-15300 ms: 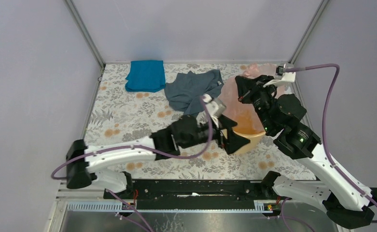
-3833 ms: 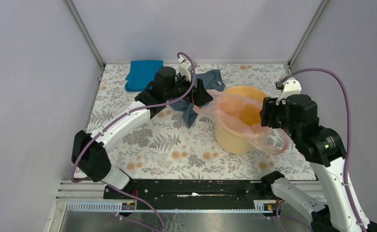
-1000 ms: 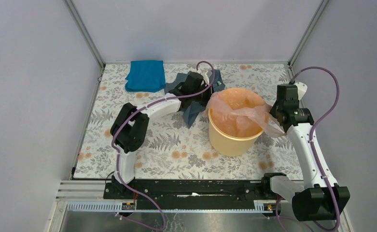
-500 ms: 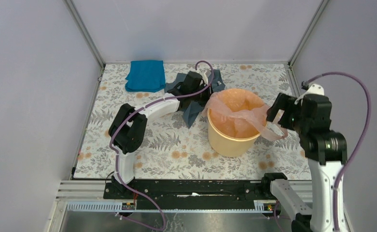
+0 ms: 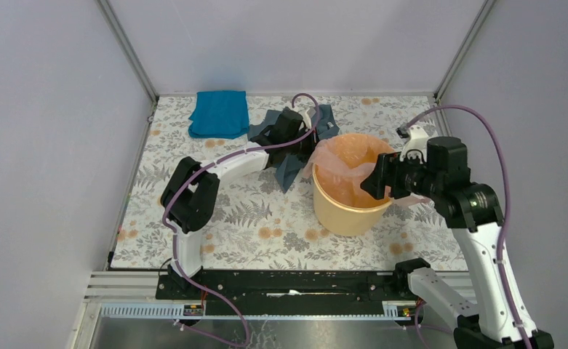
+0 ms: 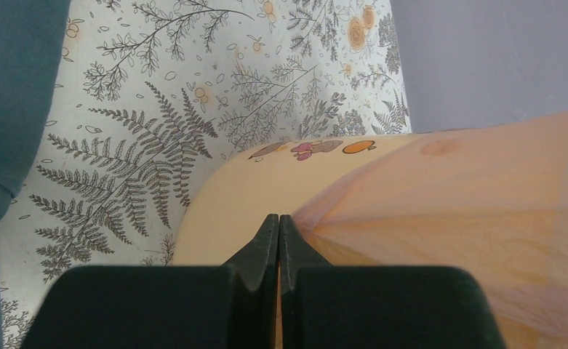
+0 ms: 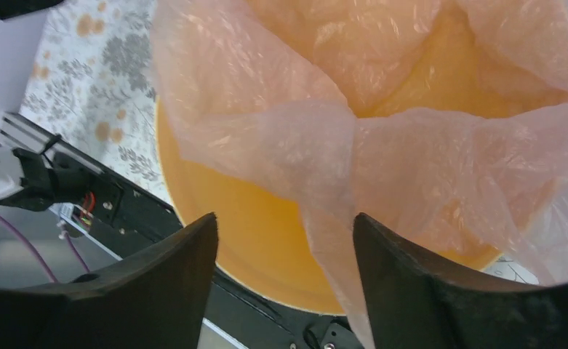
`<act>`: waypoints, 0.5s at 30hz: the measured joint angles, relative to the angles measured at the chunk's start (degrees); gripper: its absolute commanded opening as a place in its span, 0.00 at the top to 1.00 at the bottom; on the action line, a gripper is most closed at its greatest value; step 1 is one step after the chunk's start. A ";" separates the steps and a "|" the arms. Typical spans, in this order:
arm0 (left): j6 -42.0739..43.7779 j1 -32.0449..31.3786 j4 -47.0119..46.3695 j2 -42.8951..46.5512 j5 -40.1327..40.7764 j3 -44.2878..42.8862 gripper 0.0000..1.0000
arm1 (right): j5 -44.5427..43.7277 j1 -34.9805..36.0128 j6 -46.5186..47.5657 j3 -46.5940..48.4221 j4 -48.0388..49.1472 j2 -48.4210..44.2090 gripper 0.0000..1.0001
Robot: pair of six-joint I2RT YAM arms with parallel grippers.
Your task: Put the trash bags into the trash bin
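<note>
The yellow-orange trash bin (image 5: 346,218) stands right of the table's middle. The pale-pink trash bag (image 5: 342,166) lies crumpled inside it and spills over the rim, with a flap hanging outside on the right. My left gripper (image 5: 310,144) is at the bin's far-left rim, shut on the bag's edge. In the left wrist view the film (image 6: 448,196) runs taut from the left gripper (image 6: 278,219), beside the bin's wall (image 6: 222,211). My right gripper (image 5: 372,186) hovers open over the bin's right side. In its view the right gripper (image 7: 284,225) straddles a hanging fold of the bag (image 7: 281,138) above the bin's inside (image 7: 266,243), gripping nothing.
A grey-blue garment (image 5: 286,166) lies under the left arm, just left of the bin, also seen as the garment (image 6: 12,94) in the left wrist view. A bright blue folded cloth (image 5: 219,113) sits at the back left. The black rail (image 5: 288,283) runs along the near edge.
The right gripper opened, let go of the bag's right edge and swung left over the bin. The released film sagged onto the rim. The left gripper kept its hold and place.
</note>
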State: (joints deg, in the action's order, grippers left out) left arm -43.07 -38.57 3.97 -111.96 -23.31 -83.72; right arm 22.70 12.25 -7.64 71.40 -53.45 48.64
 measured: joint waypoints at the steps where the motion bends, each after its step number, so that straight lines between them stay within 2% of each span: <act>1: -0.04 0.00 0.00 0.09 -0.02 0.00 1.00 | -0.59 0.66 0.39 -0.24 0.13 0.79 0.35; 3: -0.11 0.00 -0.13 0.20 -0.02 0.00 1.00 | -1.66 1.44 0.96 -1.31 0.17 1.62 0.40; 6: -0.22 0.00 -0.20 0.20 -0.02 0.00 1.00 | -4.42 1.92 1.55 -2.38 -0.13 1.25 0.28; 7: -0.31 0.00 -0.20 0.20 -0.02 0.00 1.00 | -5.46 2.03 1.66 -2.36 -0.09 1.05 0.26; 12: -0.35 -0.02 -0.22 0.20 -0.02 0.00 1.00 | -10.01 2.19 2.16 0.02 -0.07 0.39 0.25; 15: -0.42 -0.07 -0.22 0.20 -0.02 0.00 1.00 | -11.13 2.23 2.19 0.24 1.38 -0.17 0.28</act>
State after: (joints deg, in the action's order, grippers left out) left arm -43.48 -38.63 3.75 -111.77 -23.33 -83.72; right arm 11.57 14.48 -5.45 71.64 -52.07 48.47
